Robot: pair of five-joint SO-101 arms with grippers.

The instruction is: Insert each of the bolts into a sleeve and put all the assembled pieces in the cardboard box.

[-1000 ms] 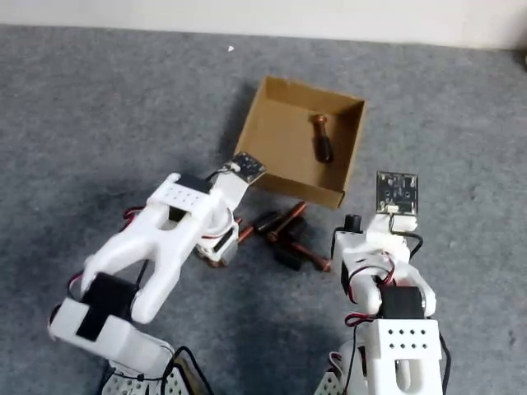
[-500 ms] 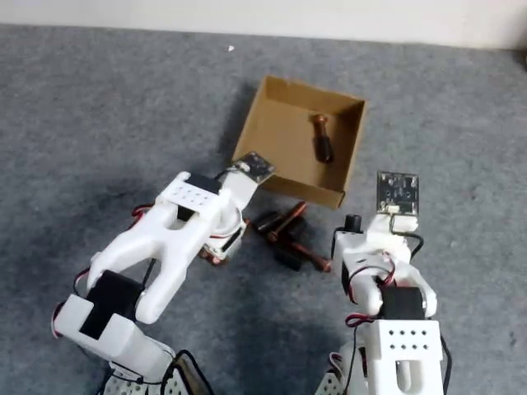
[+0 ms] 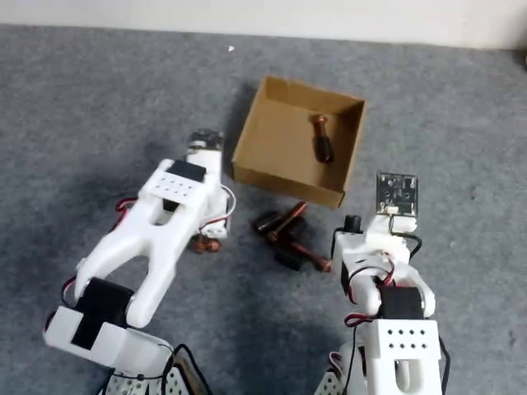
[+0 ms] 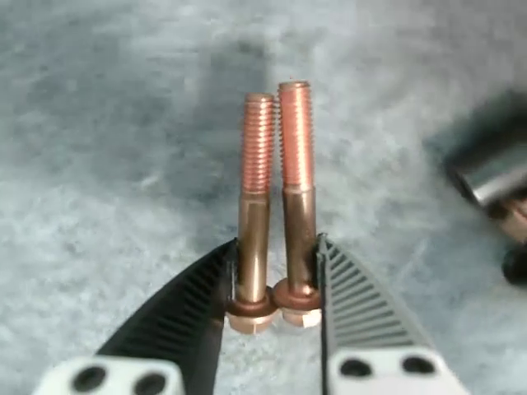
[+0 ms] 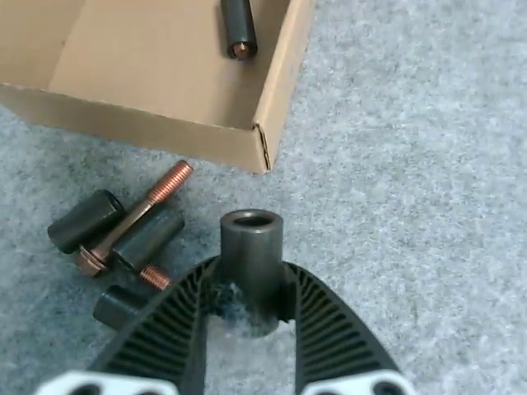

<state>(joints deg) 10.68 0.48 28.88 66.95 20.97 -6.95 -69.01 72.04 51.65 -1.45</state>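
Copper-coloured bolts point(image 4: 296, 189), dark grey sleeve point(image 5: 252, 247), plain brown cardboard box point(image 5: 148, 66), mottled grey carpet point(image 3: 99, 99), white arms point(image 3: 148, 239).

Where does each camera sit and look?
High view: above the table, looking down on left arm, right arm and cardboard box.
Left wrist view: on the left wrist, facing its jaws, shut on two bolts.
Right wrist view: on the right wrist, facing its jaws, shut on a sleeve.
High and right wrist views share the cardboard box.

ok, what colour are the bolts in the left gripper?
Shiny copper. Two bolts clamped side by side in the left gripper; left wrist view shows it best.
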